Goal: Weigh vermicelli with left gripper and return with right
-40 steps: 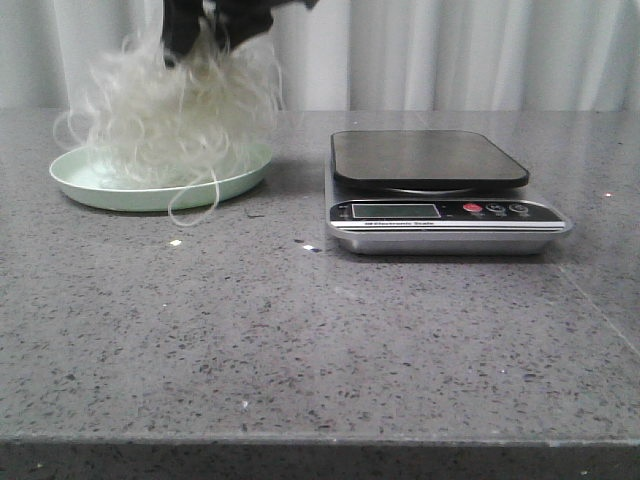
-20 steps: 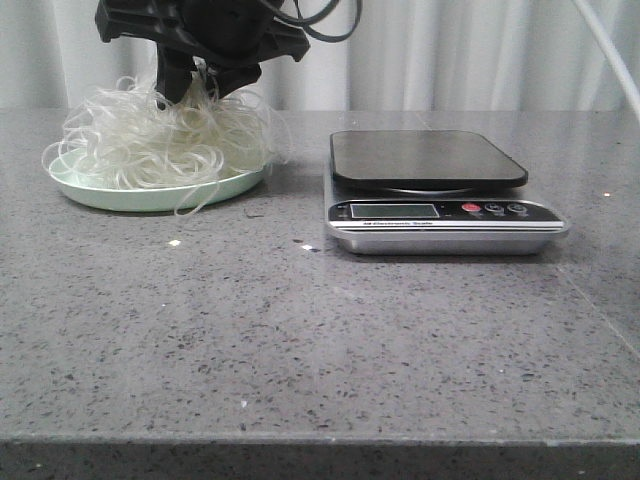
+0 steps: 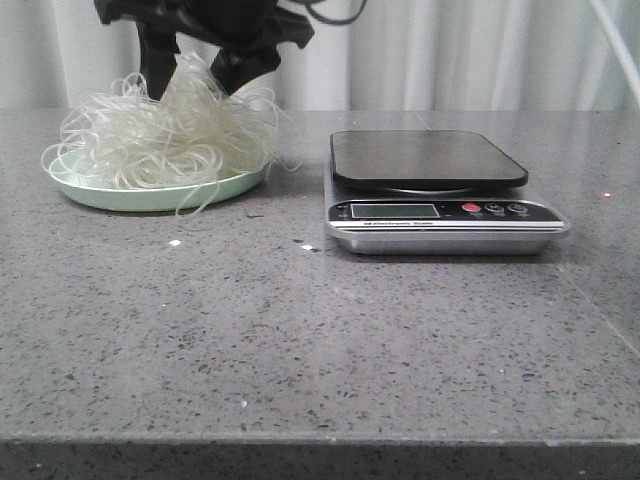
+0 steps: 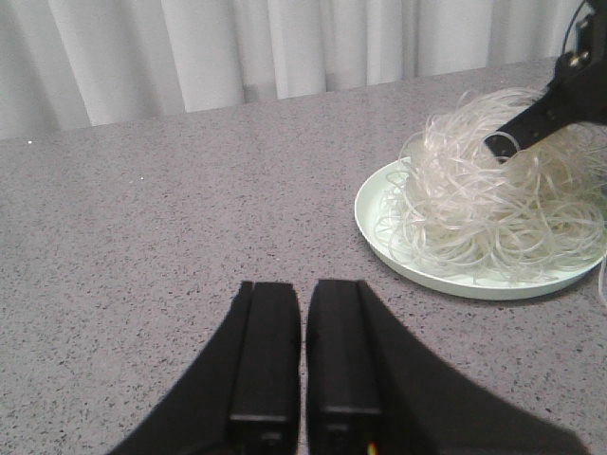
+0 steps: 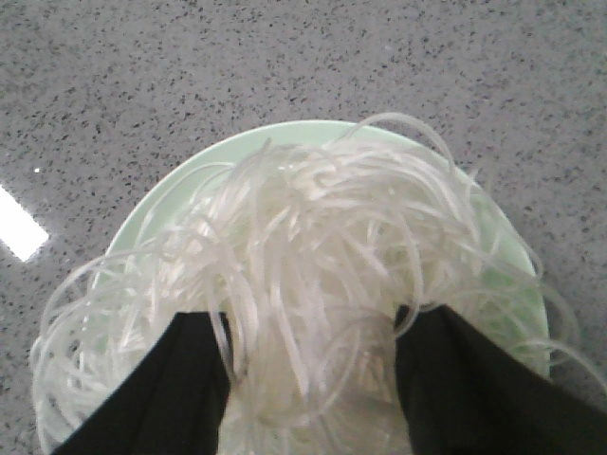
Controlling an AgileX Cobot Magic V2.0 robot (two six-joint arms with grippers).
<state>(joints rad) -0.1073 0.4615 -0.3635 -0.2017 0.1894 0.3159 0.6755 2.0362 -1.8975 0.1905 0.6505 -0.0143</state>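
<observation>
The vermicelli (image 3: pixel 160 140), a fluffy tangle of whitish strands, lies heaped on the pale green plate (image 3: pixel 150 196) at the far left. My right gripper (image 3: pixel 197 65) hangs right over it with its jaws open, one finger on each side of the heap's raised top. In the right wrist view the black fingers (image 5: pixel 190 379) flank the strands (image 5: pixel 322 227) above the plate (image 5: pixel 161 204). My left gripper (image 4: pixel 303 289) is shut and empty, low over bare table, apart from the plate (image 4: pixel 372 216) and vermicelli (image 4: pixel 493 209).
A kitchen scale (image 3: pixel 430 160) with a dark platform and nothing on it stands to the right of the plate, its display facing front. Small crumbs (image 3: pixel 175 243) lie on the grey speckled table in front of the plate. Curtains hang behind.
My right gripper lowered the vermicelli onto the plate, then opened its jaws. The tangle now rests on the plate.
</observation>
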